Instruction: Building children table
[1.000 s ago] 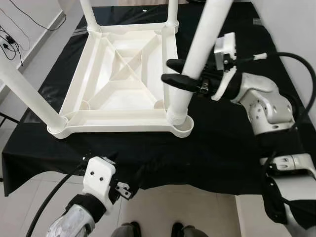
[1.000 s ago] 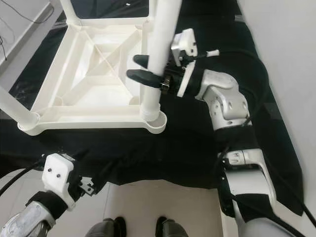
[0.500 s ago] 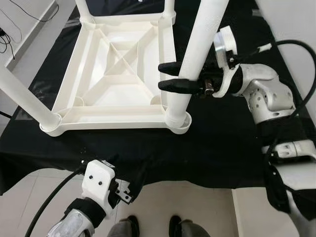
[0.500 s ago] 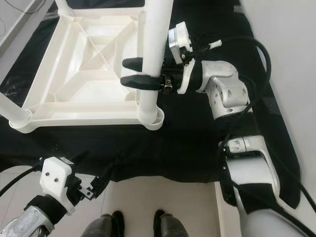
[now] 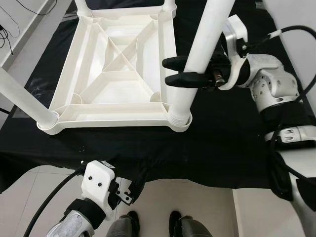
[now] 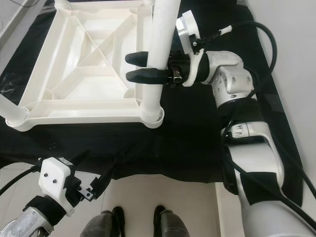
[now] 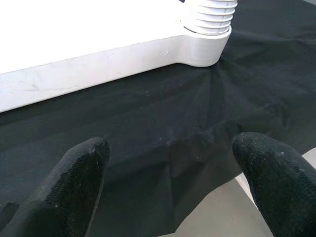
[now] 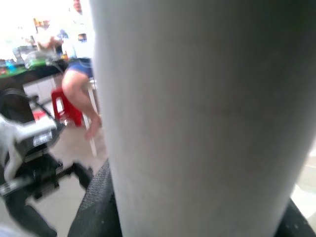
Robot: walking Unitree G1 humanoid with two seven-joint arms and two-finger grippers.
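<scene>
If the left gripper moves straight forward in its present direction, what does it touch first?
Probably the black cloth draped over the table edge, directly ahead of the open left gripper; beyond it lies the upturned white plastic tabletop.

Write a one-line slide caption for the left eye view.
Right tool grips the white leg seated in the upturned children's table on black cloth; left tool hangs idle.

Left gripper (image 7: pixel 170 182) spread over black cloth (image 7: pixel 163 113); white table corner (image 7: pixel 205 47) beyond.

Table leg (image 5: pixel 202 54) runs out past the top frame edge; its upper end is cut off. Person (image 8: pixel 81 84) in the right wrist view's upper left is blurred.
</scene>
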